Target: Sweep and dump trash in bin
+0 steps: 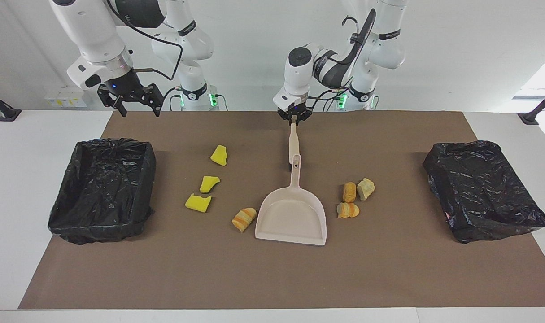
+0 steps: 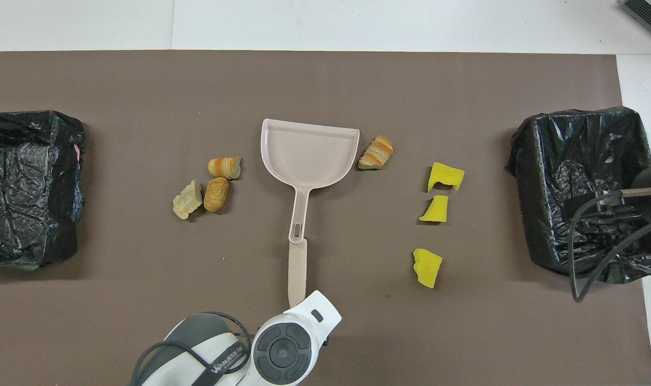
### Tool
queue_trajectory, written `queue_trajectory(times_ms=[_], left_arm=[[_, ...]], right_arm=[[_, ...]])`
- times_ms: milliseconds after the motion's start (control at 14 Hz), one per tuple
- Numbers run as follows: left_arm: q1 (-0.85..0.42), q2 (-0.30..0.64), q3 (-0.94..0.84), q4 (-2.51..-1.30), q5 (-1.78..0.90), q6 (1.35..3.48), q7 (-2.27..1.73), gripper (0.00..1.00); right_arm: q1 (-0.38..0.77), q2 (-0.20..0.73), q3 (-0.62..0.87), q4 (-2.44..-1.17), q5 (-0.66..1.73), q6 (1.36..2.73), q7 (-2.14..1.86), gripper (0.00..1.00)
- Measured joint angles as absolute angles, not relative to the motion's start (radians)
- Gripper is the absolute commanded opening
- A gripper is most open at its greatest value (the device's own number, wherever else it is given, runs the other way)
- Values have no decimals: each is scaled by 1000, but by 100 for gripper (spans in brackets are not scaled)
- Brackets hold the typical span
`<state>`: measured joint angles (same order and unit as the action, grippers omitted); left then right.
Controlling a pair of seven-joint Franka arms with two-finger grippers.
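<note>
Smooth beige plastic dustpan (image 1: 291,217); matt brown paper-like mat (image 1: 272,273); glossy crinkled black plastic bin liners (image 1: 102,188); yellow foam-like scraps (image 1: 198,202).

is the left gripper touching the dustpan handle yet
Not touching. In the facing view the left gripper is shut on the end of a separate beige tool, no gap between them.

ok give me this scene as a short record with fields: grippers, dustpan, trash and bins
left gripper: shut on the separate beige tool's end nearest the robots
right gripper: open, in the air by the bin at the right arm's end, waiting
dustpan: flat on the mat, mid-table, empty
yellow scraps: three, toward the right arm's end
bread lumps: three toward the left arm's end, one beside the pan
bins: two, black-lined, one at each end
</note>
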<state>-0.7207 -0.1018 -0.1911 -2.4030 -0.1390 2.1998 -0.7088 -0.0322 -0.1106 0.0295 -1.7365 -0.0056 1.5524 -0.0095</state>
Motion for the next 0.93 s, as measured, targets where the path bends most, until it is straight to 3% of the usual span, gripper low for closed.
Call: queue_trajectory(times_ms=[358,572,930], left_arm=[[-603,-117,-173,-2327,-139,2056,-624,0],[-475,-164,-167,-2243,-139,1881,-490,0],[-235,-172,-160,-2119,-55,1732,-242,0]], right_arm=[[-32,-52,80,-1683,-6,1522,22,100],[-12,13,157,-1672,-5,1600,144,100],[197,106,170,-1670,-5,1779,469,100]])
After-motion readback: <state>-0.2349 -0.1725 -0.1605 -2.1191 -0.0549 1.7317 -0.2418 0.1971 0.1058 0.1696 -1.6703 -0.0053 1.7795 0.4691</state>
